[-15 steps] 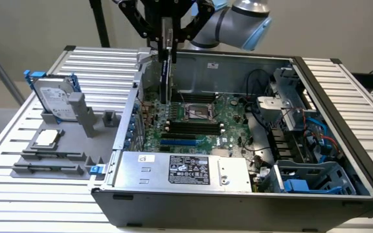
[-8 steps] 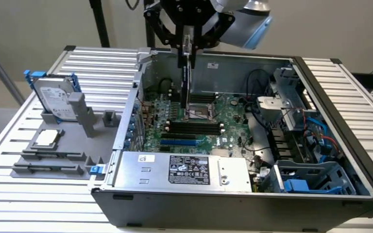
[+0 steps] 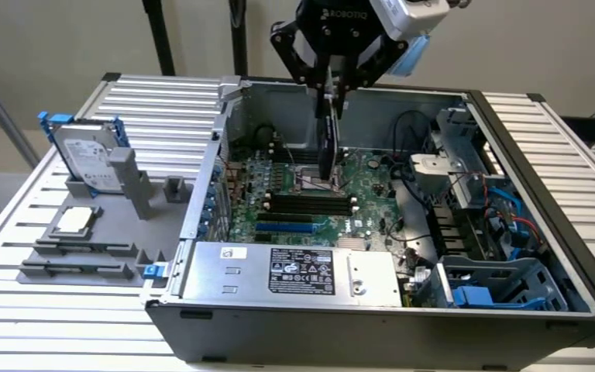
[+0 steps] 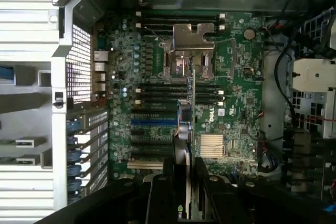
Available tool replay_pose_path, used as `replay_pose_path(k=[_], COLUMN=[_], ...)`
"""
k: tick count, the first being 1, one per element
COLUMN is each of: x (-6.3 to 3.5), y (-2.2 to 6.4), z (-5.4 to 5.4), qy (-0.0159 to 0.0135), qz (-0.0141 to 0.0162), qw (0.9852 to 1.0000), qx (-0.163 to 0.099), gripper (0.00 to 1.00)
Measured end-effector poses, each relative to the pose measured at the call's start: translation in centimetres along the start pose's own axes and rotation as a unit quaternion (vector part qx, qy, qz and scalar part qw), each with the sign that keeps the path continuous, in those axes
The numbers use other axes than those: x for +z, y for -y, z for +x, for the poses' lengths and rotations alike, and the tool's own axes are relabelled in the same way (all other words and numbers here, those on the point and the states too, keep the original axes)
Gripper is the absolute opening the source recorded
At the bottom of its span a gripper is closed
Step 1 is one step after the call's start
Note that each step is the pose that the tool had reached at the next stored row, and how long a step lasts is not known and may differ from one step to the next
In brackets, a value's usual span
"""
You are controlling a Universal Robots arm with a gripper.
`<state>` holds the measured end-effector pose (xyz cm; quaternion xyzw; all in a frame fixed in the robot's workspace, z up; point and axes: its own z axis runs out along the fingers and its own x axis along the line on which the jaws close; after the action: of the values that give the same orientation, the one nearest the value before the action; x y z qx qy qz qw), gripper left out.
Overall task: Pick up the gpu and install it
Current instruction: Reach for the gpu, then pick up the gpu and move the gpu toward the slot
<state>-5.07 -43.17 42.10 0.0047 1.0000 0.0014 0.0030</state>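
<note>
My gripper (image 3: 331,93) hangs over the open computer case, shut on the top edge of the gpu (image 3: 328,147). The card hangs upright and edge-on, its dark cooler face toward the exterior view's left. Its lower end is just above the large green motherboard (image 3: 370,194), near the CPU socket. In the wrist view the gpu (image 4: 185,129) is a thin strip running from between the black fingers (image 4: 163,184) out over the motherboard (image 4: 236,93) and the expansion slots (image 4: 152,129).
The grey case wall (image 3: 214,155) and rear slot covers (image 4: 86,140) stand at the exterior view's left. A power supply (image 3: 292,271) lies at the front. Cables and a blue drive cage (image 3: 494,287) fill the right. A hard drive in a blue frame (image 3: 86,155) stands on the slatted table.
</note>
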Motion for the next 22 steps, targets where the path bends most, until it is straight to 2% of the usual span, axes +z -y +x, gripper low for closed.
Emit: replay_pose_path(k=[4,22], x=[0.52,0.52], y=[-0.01,-0.01], z=[-0.5,-0.5], qy=[0.0,0.0], qz=[-0.0001,-0.0001], qw=[1.0,1.0], qx=[0.0,0.0], gripper=[0.26,0.26])
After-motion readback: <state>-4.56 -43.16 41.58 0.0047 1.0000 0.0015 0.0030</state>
